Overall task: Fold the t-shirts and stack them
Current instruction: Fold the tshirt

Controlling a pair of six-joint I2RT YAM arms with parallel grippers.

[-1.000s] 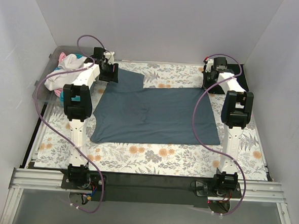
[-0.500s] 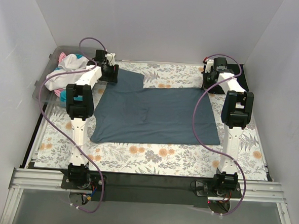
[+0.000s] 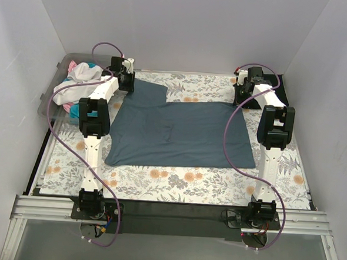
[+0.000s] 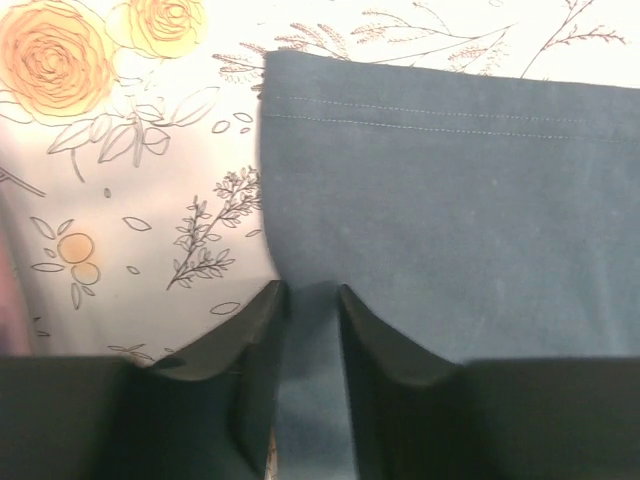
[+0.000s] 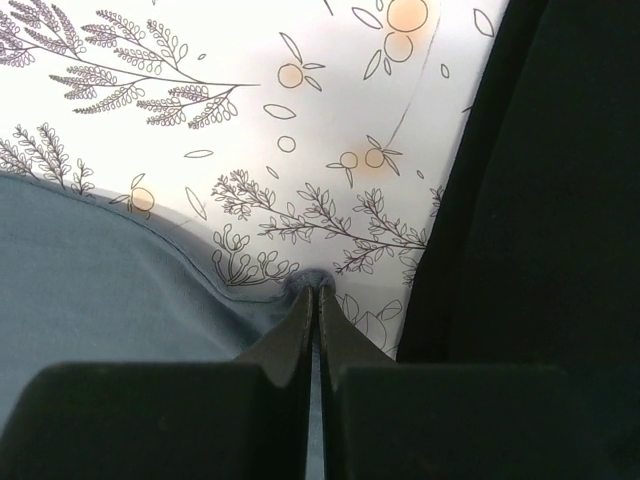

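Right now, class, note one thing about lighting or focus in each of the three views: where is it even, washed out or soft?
Top external: even, soft light, faint shadows, the blue-grey t-shirt sharp. Left wrist: the hem stitching is crisp, while the dark fingers, close to the lens, look soft-edged. Right wrist: the floral table cloth is washed out towards the top, and the right side is nearly black, without detail.

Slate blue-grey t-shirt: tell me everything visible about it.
The slate blue-grey t-shirt is soft, plain cloth with a stitched hem. It lies spread flat on the floral table cloth, with one part jutting out far-left. The left gripper straddles that corner, jaws slightly apart; the right gripper pinches the far-right corner.
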